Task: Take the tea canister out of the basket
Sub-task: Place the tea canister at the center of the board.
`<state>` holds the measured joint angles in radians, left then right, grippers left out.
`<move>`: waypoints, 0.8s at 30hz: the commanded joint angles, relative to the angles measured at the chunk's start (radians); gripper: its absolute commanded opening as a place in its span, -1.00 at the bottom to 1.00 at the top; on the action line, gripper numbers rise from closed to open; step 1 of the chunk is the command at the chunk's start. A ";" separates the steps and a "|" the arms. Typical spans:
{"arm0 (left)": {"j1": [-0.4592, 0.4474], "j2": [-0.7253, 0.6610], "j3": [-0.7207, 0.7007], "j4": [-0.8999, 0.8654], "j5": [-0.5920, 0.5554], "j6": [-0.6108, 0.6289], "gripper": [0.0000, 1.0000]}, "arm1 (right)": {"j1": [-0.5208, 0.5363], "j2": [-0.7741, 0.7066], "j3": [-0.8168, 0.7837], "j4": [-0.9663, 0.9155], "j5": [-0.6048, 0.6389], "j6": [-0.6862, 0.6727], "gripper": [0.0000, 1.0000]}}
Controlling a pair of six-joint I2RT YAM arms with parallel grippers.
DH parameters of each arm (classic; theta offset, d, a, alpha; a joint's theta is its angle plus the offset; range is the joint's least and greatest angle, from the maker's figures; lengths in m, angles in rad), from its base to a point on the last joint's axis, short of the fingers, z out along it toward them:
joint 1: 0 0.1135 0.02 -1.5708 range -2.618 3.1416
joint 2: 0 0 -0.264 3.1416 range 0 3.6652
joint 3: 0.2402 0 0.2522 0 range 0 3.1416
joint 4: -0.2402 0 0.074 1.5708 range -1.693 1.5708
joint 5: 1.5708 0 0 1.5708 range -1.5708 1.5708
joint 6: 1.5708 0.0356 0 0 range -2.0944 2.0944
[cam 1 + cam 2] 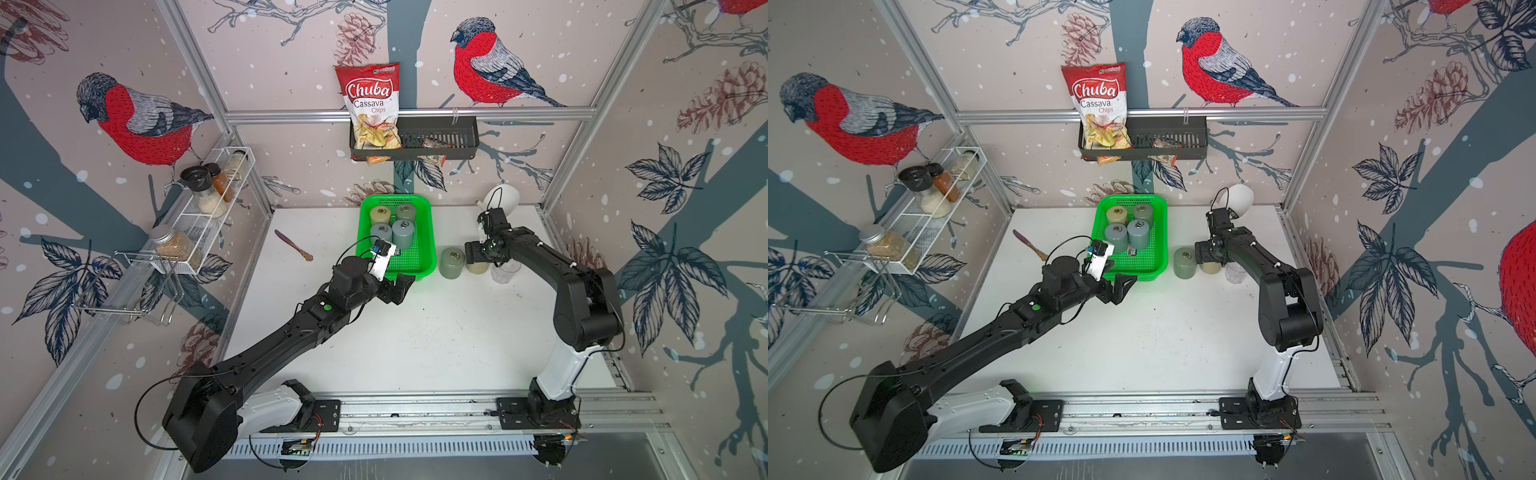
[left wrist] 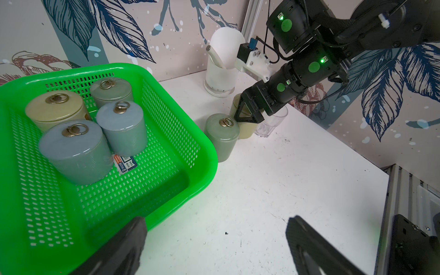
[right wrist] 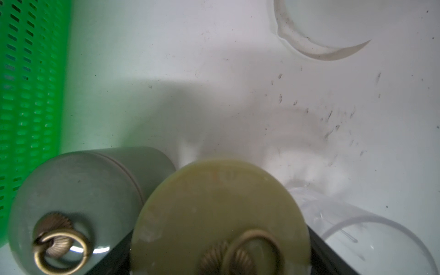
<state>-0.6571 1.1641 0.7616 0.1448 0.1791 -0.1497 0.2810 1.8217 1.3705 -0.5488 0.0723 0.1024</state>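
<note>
The green basket [image 1: 433, 245] [image 2: 207, 152] stands at the back middle of the table and holds several tea canisters [image 1: 403, 233] [image 2: 71, 152] with ring-pull lids. Two more are outside, to its right. One is a green canister [image 1: 452, 262] [image 3: 78, 202]. The other is a cream canister [image 1: 478, 269] [image 3: 214, 214] set close against it. My right gripper [image 1: 476, 257] reaches down over the cream canister and is shut on it, with a black finger at each side of the lid. My left gripper [image 1: 399, 286] [image 2: 215, 220] hangs open and empty at the basket's near corner.
A clear glass [image 1: 505, 272] stands right beside the cream canister, and a white jug [image 1: 503, 199] sits behind it. A spatula [image 1: 293, 245] lies left of the basket. On the walls hang a black rack [image 1: 436, 133] with a chip bag and a white wire shelf [image 1: 208, 208] of jars.
</note>
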 commanded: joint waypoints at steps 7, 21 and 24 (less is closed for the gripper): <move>0.000 0.003 0.004 -0.002 -0.015 0.013 0.92 | 0.000 0.021 -0.002 0.061 0.002 -0.006 -1.00; -0.001 0.003 -0.002 -0.003 -0.018 0.009 0.92 | -0.008 0.043 -0.029 0.083 -0.011 -0.007 -1.00; -0.001 0.002 -0.004 -0.002 -0.020 0.009 0.91 | -0.008 0.045 -0.034 0.087 -0.009 -0.008 -0.49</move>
<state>-0.6571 1.1671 0.7597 0.1379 0.1566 -0.1497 0.2737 1.8652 1.3403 -0.4984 0.0658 0.1028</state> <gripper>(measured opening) 0.958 0.864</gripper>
